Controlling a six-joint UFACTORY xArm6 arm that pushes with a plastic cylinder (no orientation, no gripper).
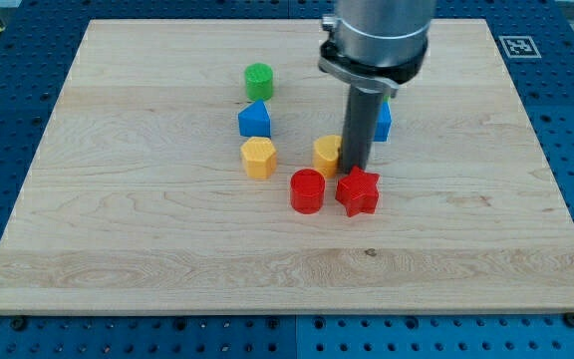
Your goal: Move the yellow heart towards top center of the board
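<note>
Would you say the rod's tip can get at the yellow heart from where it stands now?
Probably yes: my tip already stands right against the yellow heart, on its right in the view. The red star and red cylinder crowd just below.

Surface: wood. Green cylinder sits above a blue block and yellow hexagon. Red cylinder beside red star. Second blue block, partly hidden.
</note>
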